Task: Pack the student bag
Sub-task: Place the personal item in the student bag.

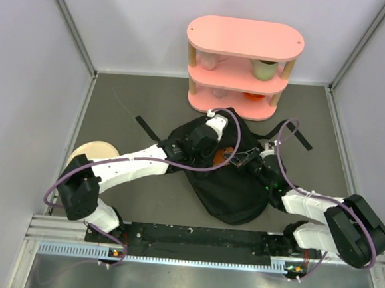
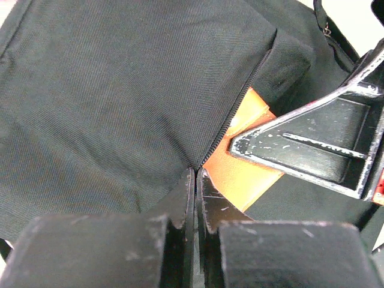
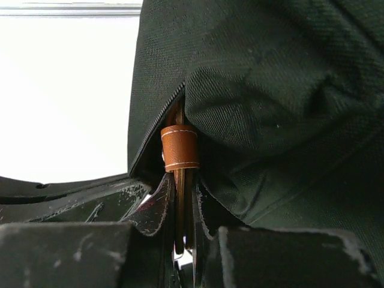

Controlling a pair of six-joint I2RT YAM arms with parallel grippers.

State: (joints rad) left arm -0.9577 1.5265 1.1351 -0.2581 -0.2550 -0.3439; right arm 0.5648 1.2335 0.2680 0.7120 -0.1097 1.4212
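Centrally, the student bag (image 1: 232, 187) lies slumped on the dark grey tabletop (image 1: 136, 99), just in front of a pink shelf (image 1: 244, 38), its zip partly open on an orange thing (image 2: 246, 171) inside. The left gripper (image 2: 196, 180) has its jaws pressed together on the bag's cloth at the zip's closed end, while the right gripper (image 3: 180, 195) pinches the orange leather thing (jaws tight on its edge). White walls (image 1: 25, 71) enclose the table on three sides, a cup (image 1: 265, 70) sits on the shelf's middle tier, and a pale round disc (image 1: 93, 152) lies near the left edge
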